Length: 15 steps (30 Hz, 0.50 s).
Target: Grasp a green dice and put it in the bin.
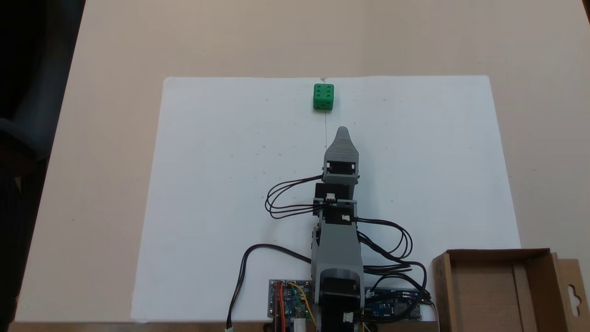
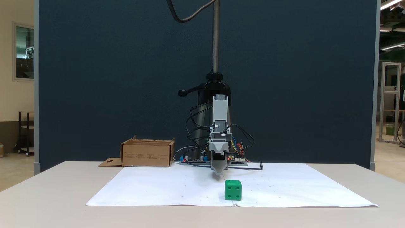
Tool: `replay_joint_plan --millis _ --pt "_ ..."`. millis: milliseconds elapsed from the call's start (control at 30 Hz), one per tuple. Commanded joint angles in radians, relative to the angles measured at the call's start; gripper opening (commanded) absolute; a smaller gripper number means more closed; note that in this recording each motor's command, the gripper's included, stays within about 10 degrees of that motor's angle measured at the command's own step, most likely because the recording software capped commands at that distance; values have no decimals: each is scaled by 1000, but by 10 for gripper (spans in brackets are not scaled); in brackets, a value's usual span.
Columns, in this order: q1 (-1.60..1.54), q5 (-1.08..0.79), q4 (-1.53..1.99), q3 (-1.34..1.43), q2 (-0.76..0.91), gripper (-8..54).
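One worktop (image 1: pixel 92 138) carries white paper (image 1: pixel 230 184), wide bare margins around it. Bin (image 1: pixel 498 290) sits off the paper's near-right corner in this fixed view. Gripper (image 1: pixel 342 131): jaws overlap, partly open. Green dice (image 1: pixel 323 97) near paper's far edge, just beyond the tip, apart.

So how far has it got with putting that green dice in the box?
Nothing looks done yet. The green dice sits untouched on the white paper, near its far edge in the view from above. The claw points toward it but stops short, with a gap between them. It is partly open. Grasping, carrying and dropping into the cardboard box beside the arm's base all remain.
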Motion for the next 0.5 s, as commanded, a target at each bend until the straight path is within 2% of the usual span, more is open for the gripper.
replay_joint_plan --millis 0,133,233,333,467 --pt "6 -60 -18 74 110 441" --pt "-107 -71 -202 11 117 425" --pt "-114 -71 -258 -156 117 413" --pt "-123 -71 -137 -324 115 390" --pt "-156 -71 152 -565 114 390"
